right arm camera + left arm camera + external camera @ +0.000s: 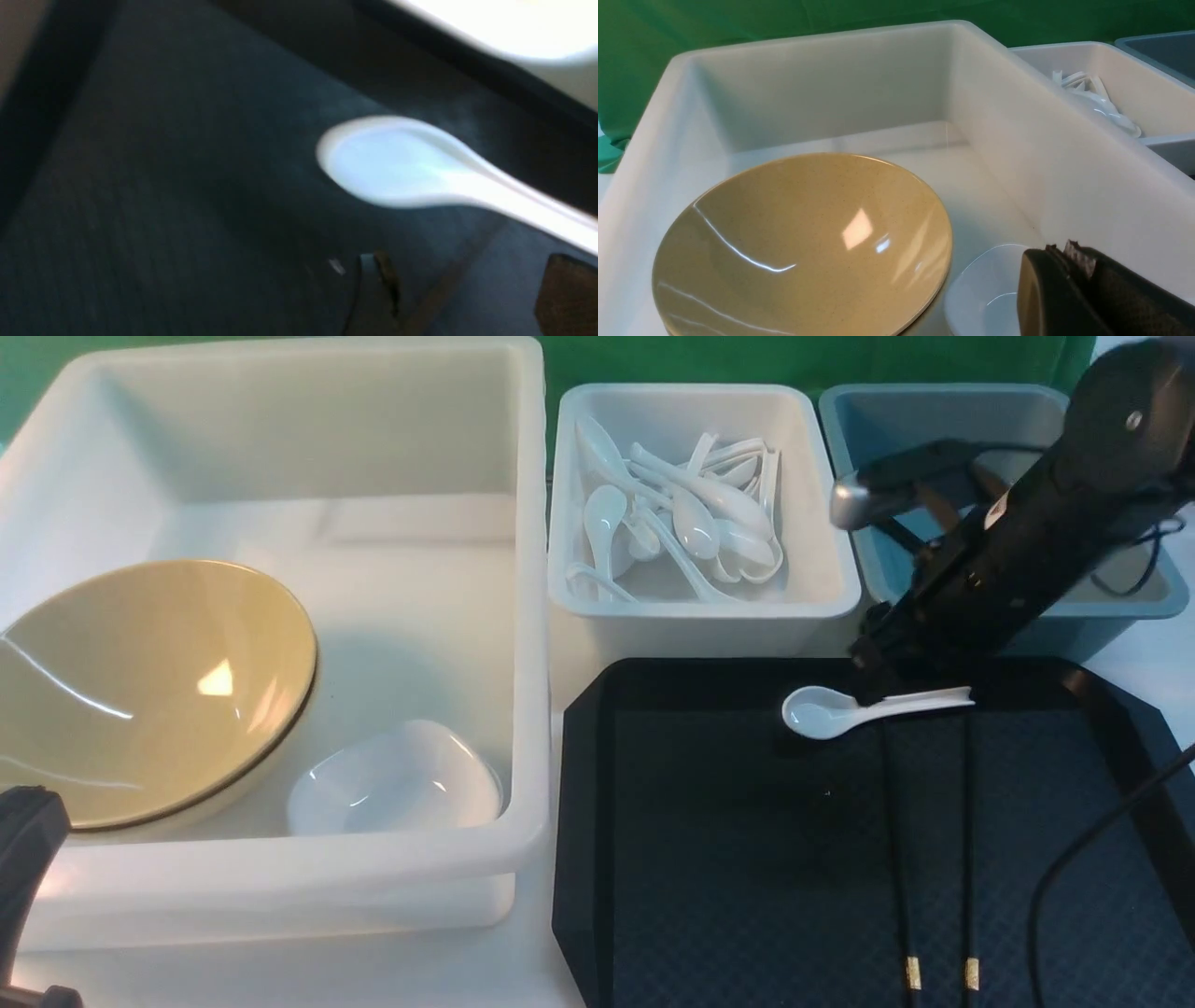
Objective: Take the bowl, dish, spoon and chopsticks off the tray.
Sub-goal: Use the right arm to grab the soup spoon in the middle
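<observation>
Where a green cloth backdrop (709,359) closes off the far side, a white tabletop (280,971) carries three tubs and a black tray (728,859). The large white tub (280,873) on the left holds the tan bowl (140,691), tilted against its left wall, with the small white dish (392,784) just beside it. A smaller white tub (700,605) behind the tray holds a heap of white spoons (691,523), and a blue-grey tub (943,401) stands to its right. On the tray's far edge lies the spoon (826,714), scoop to the left, and its handle crosses the far ends of the two chopsticks (897,859), which run toward the near rim. The right gripper (870,681) is still above the spoon's handle, close behind the scoop; its fingers stand apart (the wrist view is blurred), and there is no contact yet. The left gripper (1066,254) hangs over the large tub's near left corner, its fingers pressed together on nothing.
</observation>
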Controlling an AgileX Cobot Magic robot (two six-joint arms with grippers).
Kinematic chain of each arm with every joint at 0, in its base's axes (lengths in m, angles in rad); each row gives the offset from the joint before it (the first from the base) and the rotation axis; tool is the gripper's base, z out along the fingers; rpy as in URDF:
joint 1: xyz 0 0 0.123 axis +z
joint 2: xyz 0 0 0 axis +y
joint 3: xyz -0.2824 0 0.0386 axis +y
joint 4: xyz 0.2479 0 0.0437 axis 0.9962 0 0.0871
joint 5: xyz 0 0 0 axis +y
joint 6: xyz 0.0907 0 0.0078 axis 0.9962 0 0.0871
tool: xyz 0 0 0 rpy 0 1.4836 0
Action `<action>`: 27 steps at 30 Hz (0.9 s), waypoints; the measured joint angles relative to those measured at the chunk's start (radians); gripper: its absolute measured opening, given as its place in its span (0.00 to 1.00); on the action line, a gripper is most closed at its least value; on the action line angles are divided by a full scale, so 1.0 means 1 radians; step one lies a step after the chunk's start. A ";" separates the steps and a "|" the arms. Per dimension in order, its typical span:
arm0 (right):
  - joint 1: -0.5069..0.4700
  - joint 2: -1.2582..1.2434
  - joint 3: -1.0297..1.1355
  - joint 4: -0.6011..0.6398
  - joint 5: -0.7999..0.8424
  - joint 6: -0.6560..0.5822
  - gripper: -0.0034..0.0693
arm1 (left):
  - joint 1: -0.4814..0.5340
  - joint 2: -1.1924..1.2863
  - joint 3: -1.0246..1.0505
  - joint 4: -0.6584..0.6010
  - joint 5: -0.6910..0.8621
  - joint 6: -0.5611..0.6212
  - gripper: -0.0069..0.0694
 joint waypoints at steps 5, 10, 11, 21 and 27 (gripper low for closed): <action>0.076 0.092 0.018 0.036 -0.149 -0.060 0.70 | 0.000 0.000 0.047 0.000 -0.080 0.000 0.08; 0.116 0.155 0.023 0.038 -0.248 -0.089 0.70 | 0.000 0.000 0.060 0.000 -0.119 0.000 0.08; 0.121 0.167 0.023 0.037 -0.275 -0.090 0.70 | 0.000 0.000 0.060 0.000 -0.124 0.000 0.08; 0.122 0.187 0.023 0.010 -0.334 -0.067 0.27 | 0.000 0.000 0.060 0.000 -0.127 0.000 0.08; 0.122 0.159 0.024 0.001 -0.249 -0.061 0.09 | 0.000 0.000 0.060 0.000 -0.130 0.000 0.08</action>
